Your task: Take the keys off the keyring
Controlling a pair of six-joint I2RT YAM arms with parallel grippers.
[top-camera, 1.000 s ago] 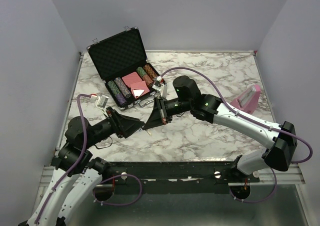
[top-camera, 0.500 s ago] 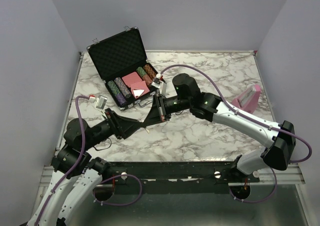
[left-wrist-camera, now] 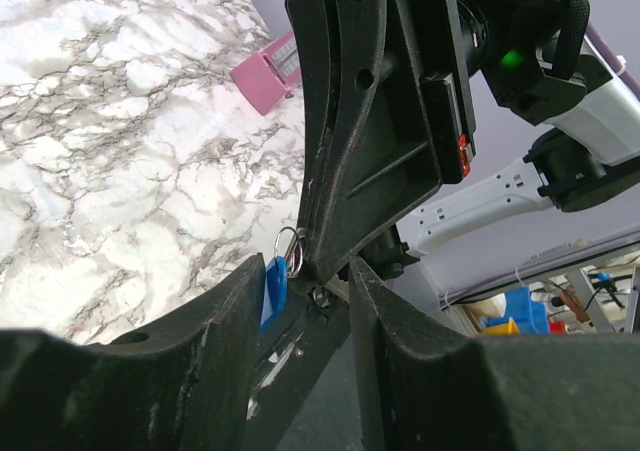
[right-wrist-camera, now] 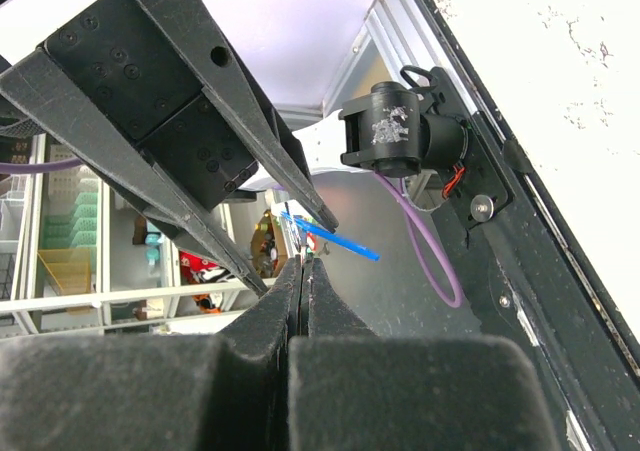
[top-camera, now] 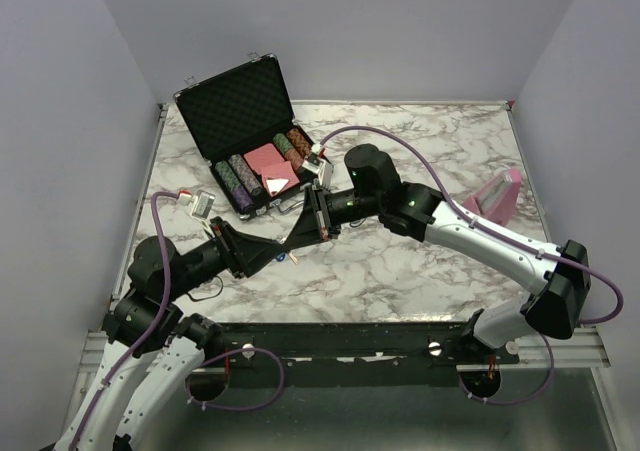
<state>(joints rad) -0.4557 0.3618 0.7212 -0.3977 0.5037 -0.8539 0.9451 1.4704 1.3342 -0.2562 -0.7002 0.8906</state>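
The bunch hangs in the air between my two grippers, above the front left of the marble table (top-camera: 420,151). In the left wrist view I see the silvery keyring (left-wrist-camera: 287,243) and the bright blue piece (left-wrist-camera: 275,287) hanging from the tip of my right gripper (top-camera: 293,242). The tiny keys are mostly hidden behind the fingers. My right gripper (right-wrist-camera: 303,262) is shut on the keyring. My left gripper (left-wrist-camera: 308,273) is open, its fingers either side of the right gripper's tip, with the blue piece (top-camera: 283,258) against the left finger's inner face. The blue piece (right-wrist-camera: 330,236) also shows edge-on in the right wrist view.
An open black poker chip case (top-camera: 238,111) with chip rows and red cards lies at the back left, just behind the right wrist. A pink object (top-camera: 495,196) stands at the right side of the table. The front rail runs along the near edge.
Both grippers have shifted slightly, staying tip to tip. The blue piece now shows below the right gripper's tip. The right gripper stays shut.
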